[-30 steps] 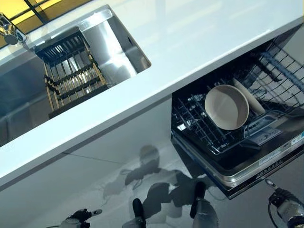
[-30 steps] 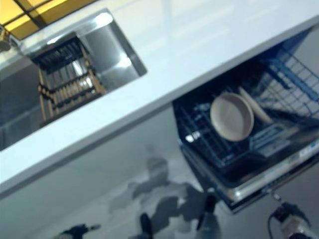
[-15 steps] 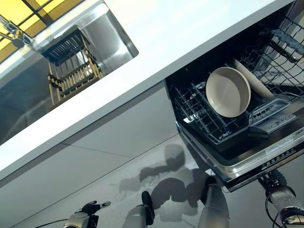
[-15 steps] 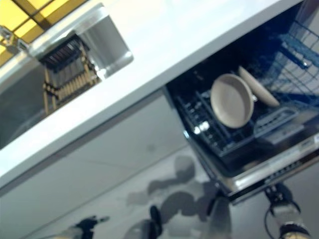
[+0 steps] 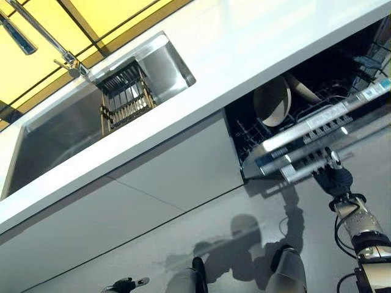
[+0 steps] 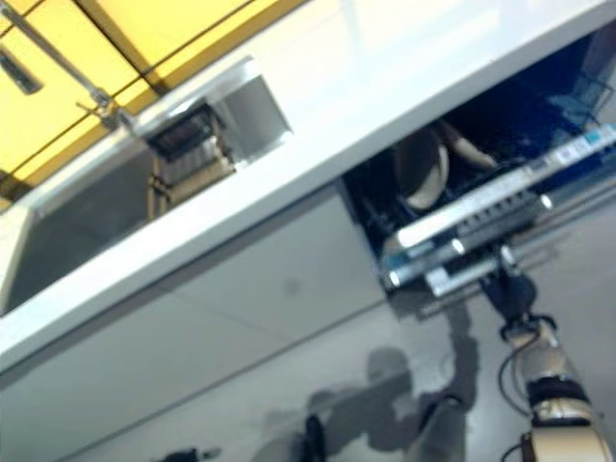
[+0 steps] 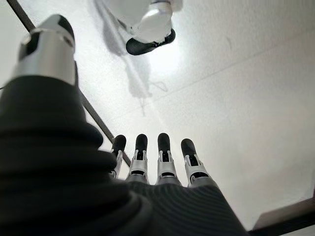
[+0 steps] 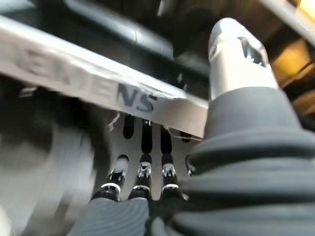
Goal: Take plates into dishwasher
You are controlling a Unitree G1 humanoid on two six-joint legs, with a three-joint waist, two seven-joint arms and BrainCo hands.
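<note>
Two beige plates stand upright in the dishwasher's lower rack: a round one (image 5: pixel 272 101) and a second one (image 5: pixel 302 89) behind it. The dishwasher door (image 5: pixel 317 131) is tilted up, partly hiding the rack. My right hand (image 5: pixel 335 178) is under the door's front edge. In the right wrist view its straight fingers (image 8: pixel 143 172) lie against the door's underside below the silver strip (image 8: pixel 98 73), holding nothing. My left hand (image 5: pixel 125 284) hangs low near the floor, fingers (image 7: pixel 162 152) straight and empty.
A white countertop (image 5: pixel 244 55) runs above the dishwasher. A steel sink (image 5: pixel 61 134) at the left holds a dark dish rack (image 5: pixel 125 101), with a faucet (image 5: pixel 61 58) behind it. White cabinet fronts (image 5: pixel 159 177) stand left of the dishwasher.
The dishwasher door has swung up from flat to half raised, with my right hand risen under its edge. The camera has tilted, shifting the whole picture.
</note>
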